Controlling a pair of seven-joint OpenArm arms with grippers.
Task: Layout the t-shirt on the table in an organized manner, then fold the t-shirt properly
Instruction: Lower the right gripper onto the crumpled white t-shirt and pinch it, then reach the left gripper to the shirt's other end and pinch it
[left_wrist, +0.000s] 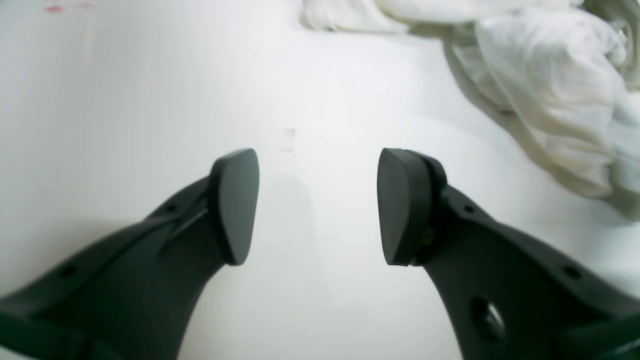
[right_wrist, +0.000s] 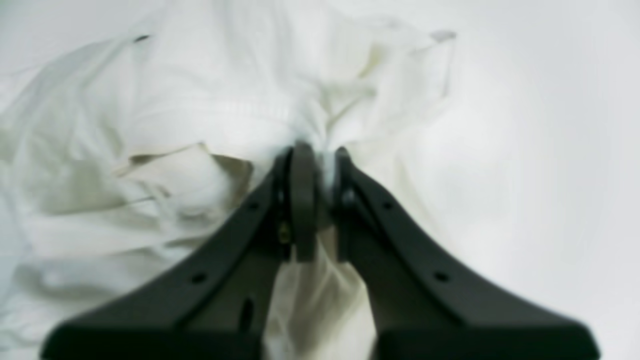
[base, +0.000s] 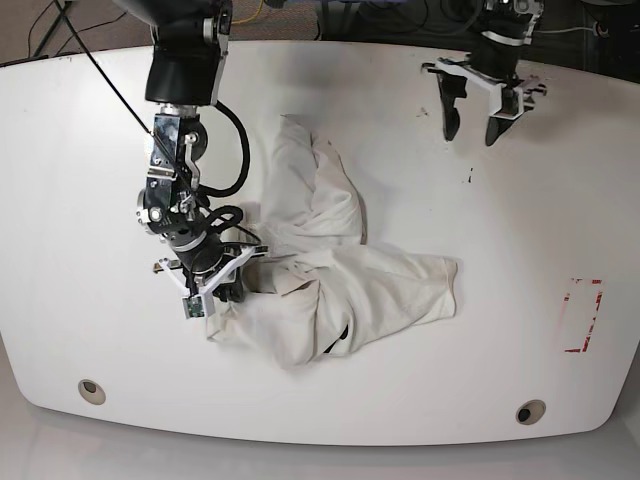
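Two arms work over the white bench, and only one of them touches cloth. The right gripper has its jaws pressed together on a bunched fold of the shirt, white fabric squeezed between the dark pads; in the base view this gripper sits at the shirt's left edge, raised above the bench. The shirt lies crumpled near the middle of the bench, one lobe reaching up toward the far side, another spreading right, with a short dark mark showing near its lower hem. The left gripper hangs over bare bench with its jaws spread wide and nothing between them; the shirt is off to its upper right, well apart. In the base view that gripper is near the far right edge. A red tape rectangle marks the bench at right, and two grey grommets sit near the front edge.
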